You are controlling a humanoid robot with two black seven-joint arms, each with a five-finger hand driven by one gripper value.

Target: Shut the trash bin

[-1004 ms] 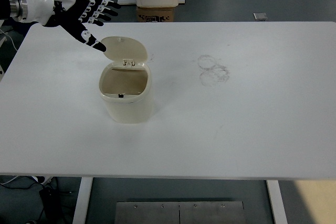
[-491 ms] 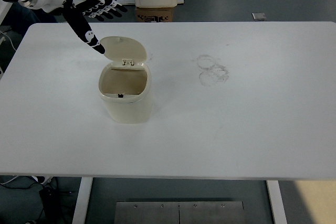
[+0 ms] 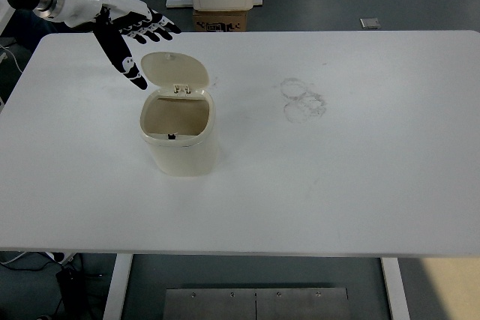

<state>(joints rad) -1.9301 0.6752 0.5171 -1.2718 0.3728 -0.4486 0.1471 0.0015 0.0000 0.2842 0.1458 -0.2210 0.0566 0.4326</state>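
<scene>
Cream trash bin (image 3: pixel 178 136) stood left of centre on white table (image 3: pixel 360 177), lid (image 3: pixel 175 70) tipped up and back (interior exposed). Left hand (image 3: pixel 124 31) hovered just beside lid's far-left edge, fingers (image 3: pixel 154 28) spread wide, thumb nearest the lid, grasping nothing.
</scene>
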